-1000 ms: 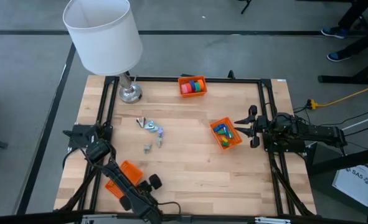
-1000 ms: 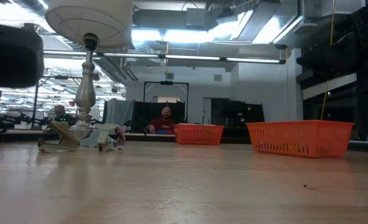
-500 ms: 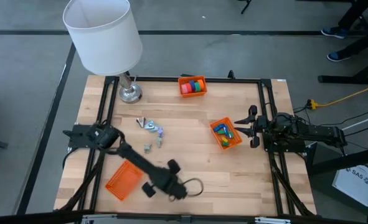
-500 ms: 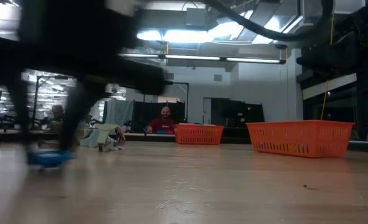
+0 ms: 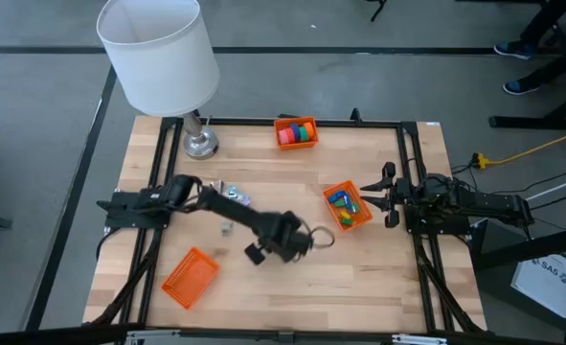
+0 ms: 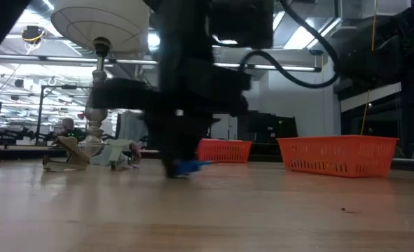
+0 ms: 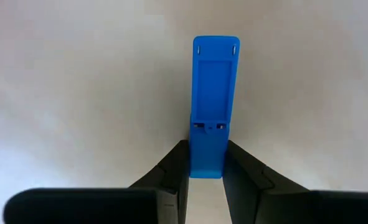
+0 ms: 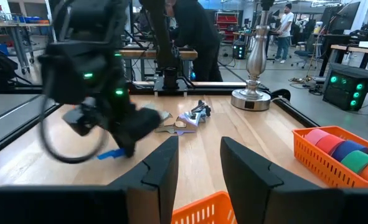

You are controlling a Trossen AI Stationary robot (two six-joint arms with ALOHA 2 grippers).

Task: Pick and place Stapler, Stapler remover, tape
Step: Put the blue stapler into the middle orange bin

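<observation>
A blue stapler [image 7: 212,99] is carried by my left gripper [image 5: 284,240], which is shut on it over the table's middle, a little toward the near edge. In the low view the stapler [image 6: 188,166] shows just below the dark hand, close over the wood. Several staple removers [image 5: 233,195] lie on the table at the left of the middle. Tape rolls [image 5: 297,132] sit in an orange basket at the far edge. My right gripper [image 8: 199,167] waits open and level at the right edge, holding nothing. My left gripper pinches the stapler's two long sides near one end [image 7: 207,163] between its two fingers. The fingers [image 7: 174,167] point down from above and lie across the stapler. The rest of the stapler sticks out past the fingers, about level, low over the tabletop.
A second orange basket [image 5: 351,218] with small blue, green and yellow pieces stands right of the middle, close to the left hand. A third orange basket [image 5: 189,278] lies at the near left. A lamp's base [image 5: 200,144] stands at the far left, its white shade [image 5: 158,53] above.
My left gripper has swung from the near-left corner, by the near-left basket, toward the table's middle and right, staying shut on the blue stapler and rolling somewhat. The stapler has travelled with it, low over the wood.
</observation>
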